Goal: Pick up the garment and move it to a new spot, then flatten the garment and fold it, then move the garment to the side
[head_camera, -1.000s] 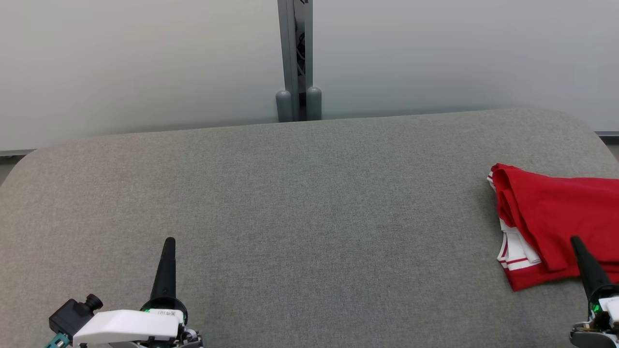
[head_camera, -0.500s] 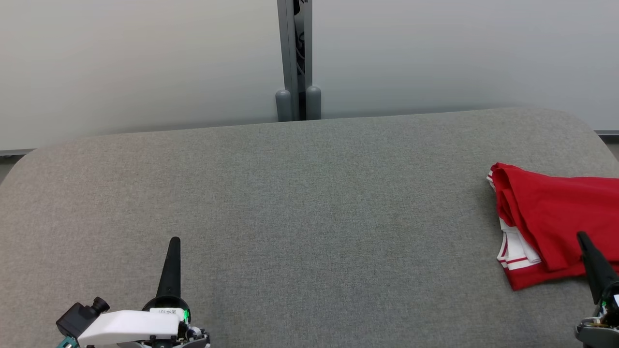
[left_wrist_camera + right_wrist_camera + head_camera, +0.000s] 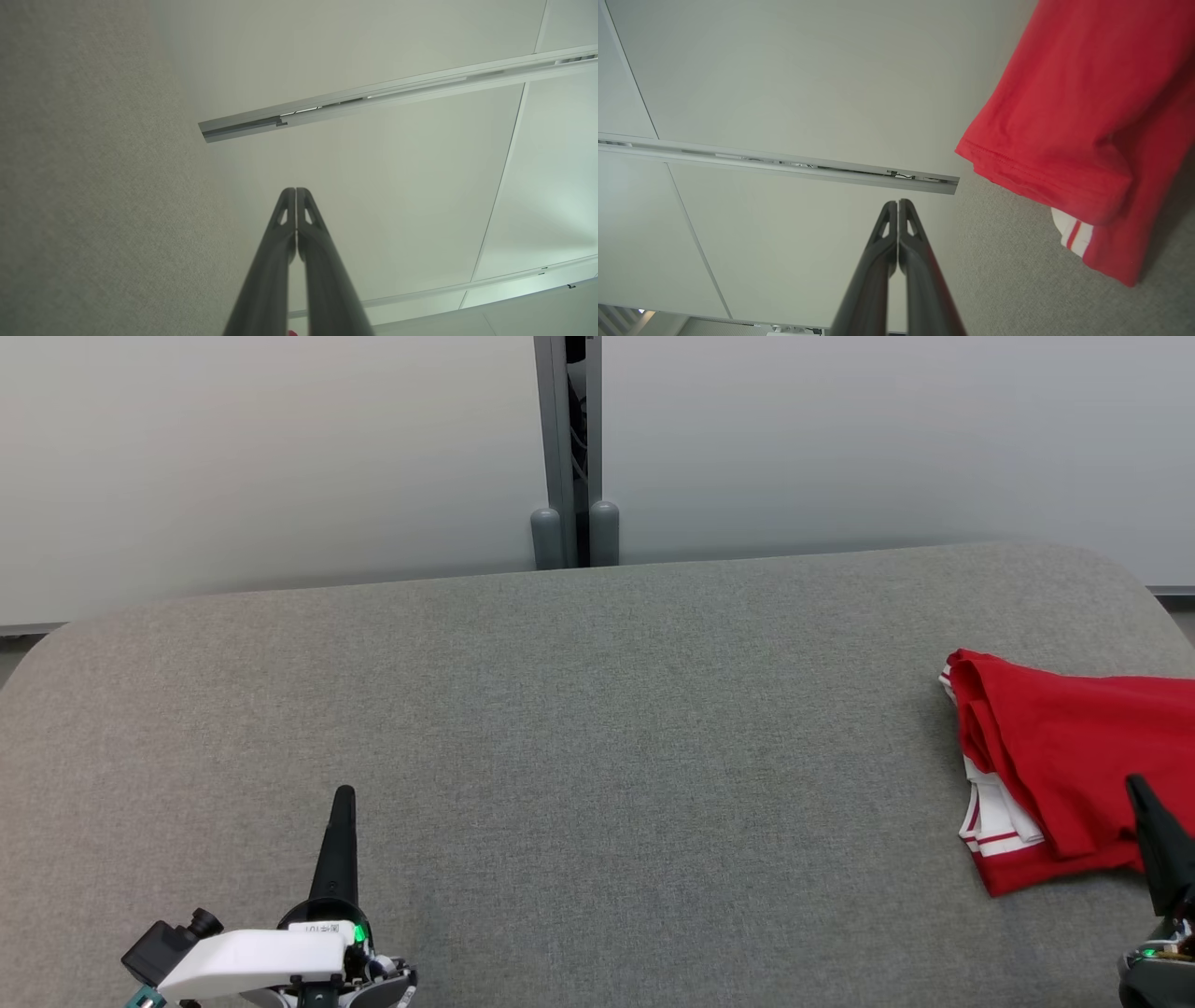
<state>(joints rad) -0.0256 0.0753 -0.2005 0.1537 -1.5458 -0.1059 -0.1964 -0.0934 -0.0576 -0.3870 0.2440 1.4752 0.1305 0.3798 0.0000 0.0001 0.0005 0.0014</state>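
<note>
A red garment [image 3: 1074, 747] with white, red-striped trim lies folded in a loose pile at the far right of the grey cloth-covered bench [image 3: 597, 737], running off the right edge of the head view; its rounded fold faces the middle of the bench, and the white trim shows from under the red layers on the near side. The left gripper [image 3: 344, 795] rises at the lower left of the head view, well apart from the garment; its two dark fingers are pressed together tip to tip, with nothing between them. The right gripper [image 3: 1137, 786] stands at the lower right, its tip overlapping the near part of the garment in the head view; in the right wrist view its fingers are likewise pressed together on nothing, and the red cloth lies off to one side, apart from them. Behind the bench stand pale wall panels [image 3: 280, 448]; a grey post [image 3: 568, 448] runs up between them.
</note>
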